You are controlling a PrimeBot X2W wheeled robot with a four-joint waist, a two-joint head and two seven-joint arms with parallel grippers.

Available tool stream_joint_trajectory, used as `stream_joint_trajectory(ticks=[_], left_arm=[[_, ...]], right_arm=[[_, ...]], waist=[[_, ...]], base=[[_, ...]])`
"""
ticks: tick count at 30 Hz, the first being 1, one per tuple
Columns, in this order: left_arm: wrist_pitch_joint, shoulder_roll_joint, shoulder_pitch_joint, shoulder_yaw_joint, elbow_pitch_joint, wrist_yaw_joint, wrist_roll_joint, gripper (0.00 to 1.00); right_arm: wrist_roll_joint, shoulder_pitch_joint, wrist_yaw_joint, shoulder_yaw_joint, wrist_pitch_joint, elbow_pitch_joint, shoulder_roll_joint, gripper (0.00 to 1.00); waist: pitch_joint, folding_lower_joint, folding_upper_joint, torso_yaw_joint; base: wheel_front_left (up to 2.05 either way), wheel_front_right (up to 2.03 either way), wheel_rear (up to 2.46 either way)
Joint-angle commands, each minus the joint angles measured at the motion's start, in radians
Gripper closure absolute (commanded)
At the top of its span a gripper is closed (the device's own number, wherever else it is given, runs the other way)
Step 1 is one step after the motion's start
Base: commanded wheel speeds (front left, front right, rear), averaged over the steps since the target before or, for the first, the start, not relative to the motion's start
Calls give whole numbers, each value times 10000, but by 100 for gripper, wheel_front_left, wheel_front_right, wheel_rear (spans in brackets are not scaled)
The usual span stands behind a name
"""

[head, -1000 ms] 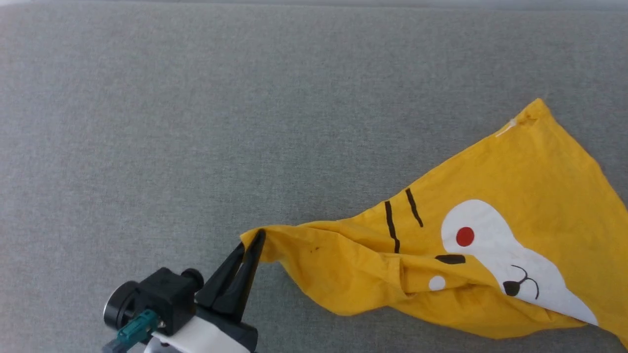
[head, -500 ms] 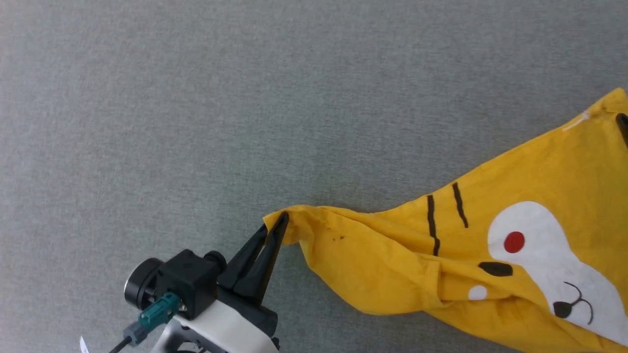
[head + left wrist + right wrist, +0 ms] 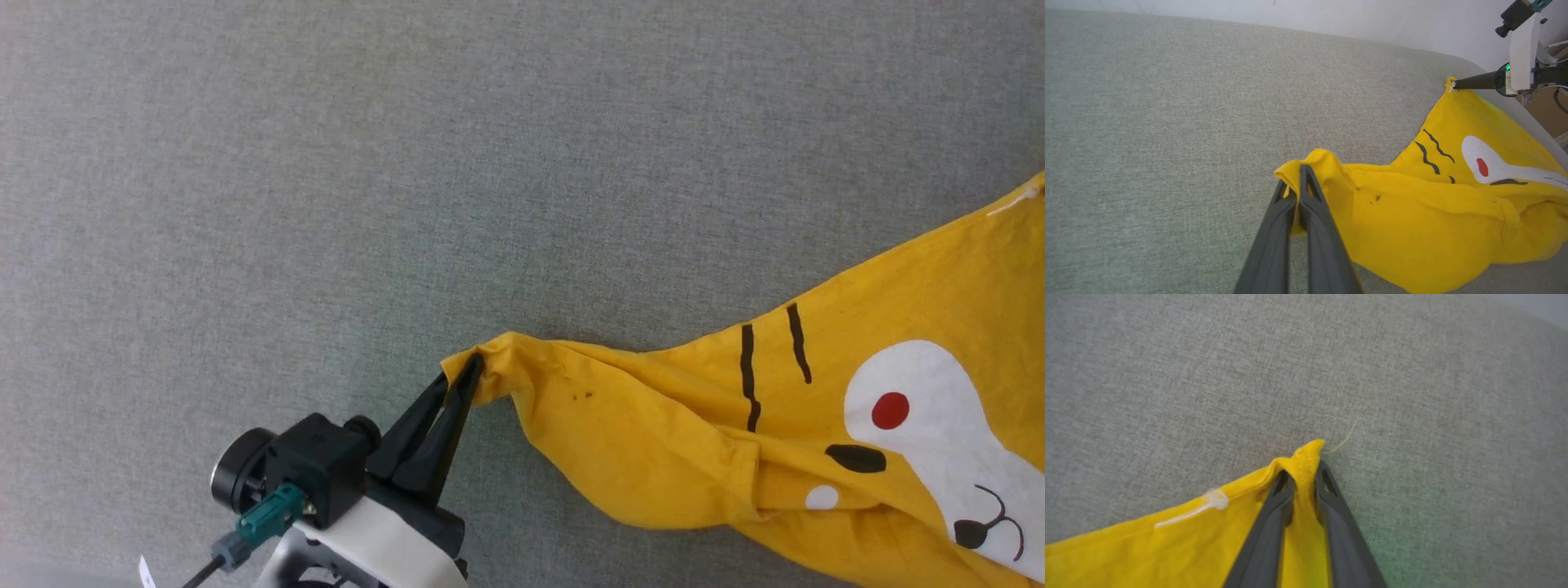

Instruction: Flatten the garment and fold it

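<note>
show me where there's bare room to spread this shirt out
The grey surface is bare beyond the garment and left of the left gripper. Crowded: the head view's lower right, where the garment bunches between the left gripper and right gripper, each pinching a corner.

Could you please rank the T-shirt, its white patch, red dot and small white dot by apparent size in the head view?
1. T-shirt, though cut off at the frame edge.
2. white patch, also cut off.
3. red dot and small white dot: nearly alike, so I would not rank them.
</note>
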Motion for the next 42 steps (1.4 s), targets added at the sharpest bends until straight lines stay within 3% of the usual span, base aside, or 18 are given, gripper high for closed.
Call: stream_joint_trajectory(ticks=[1,10,15,22,32,42], left_arm=[[-52,-53,-219,13,19,11,47,100],[-432,275,-784,245,313,-328,146,100],[-693,746,-1972,606,912,-852,334,100],[34,1628,-4536,1178,2259,-1803,-108,100],[102,2288,-9421,266,5178,-2262,-137,100],[-53,1979,-12586,-196,7899,-2276,-840,100]], right_arm=[[34,213,-7,193,166,285,87,100],[172,296,-7,-216,-1218,-51,623,100],[341,76,-7,-327,-1858,-556,1132,100],[121,-1427,-7,-452,-2246,-755,1829,100],[-1187,-4476,-7,-559,-3283,1088,2678,100],[-1968,-6505,-7,-271,-3911,3158,3299,100]], waist=[[-67,0,1,-51],[-1226,0,1,-540],[-2262,0,1,-946],[-3658,0,1,-1454],[-4513,0,1,-1887],[-4731,0,1,-2390]], base=[[0,0,0],[0,0,0],[0,0,0],[0,0,0],[0,0,0],[0,0,0]])
